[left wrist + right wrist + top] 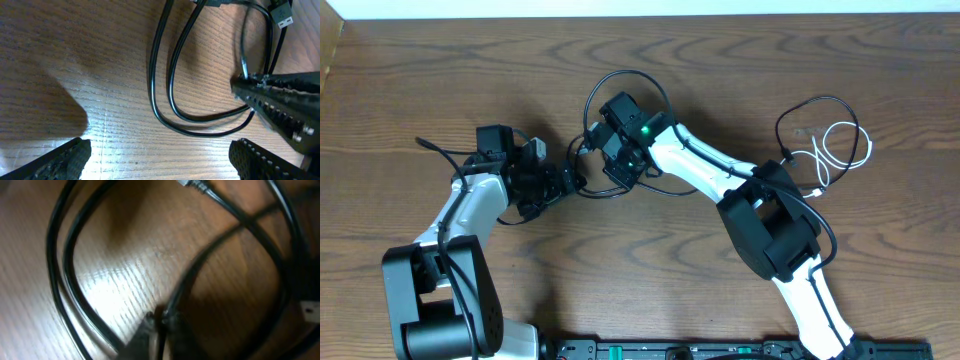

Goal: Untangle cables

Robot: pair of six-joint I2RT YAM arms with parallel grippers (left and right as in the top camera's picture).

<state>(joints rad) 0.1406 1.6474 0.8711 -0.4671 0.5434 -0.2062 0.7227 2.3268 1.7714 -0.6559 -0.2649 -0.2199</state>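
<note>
Left gripper [161,147] hangs low over brown wood-grain table [410,80], ribbed black fingers [65,160] wide apart, nothing between them. Just ahead, thin black cable [152,85] lies in doubled loops on the wood, with a black plug end [283,15] at the far edge. Right gripper [161,322] pinched together on one strand of that black cable, beside the loops. Farther right, thin white cable [842,150] sits coiled, well apart from both grippers.
</note>
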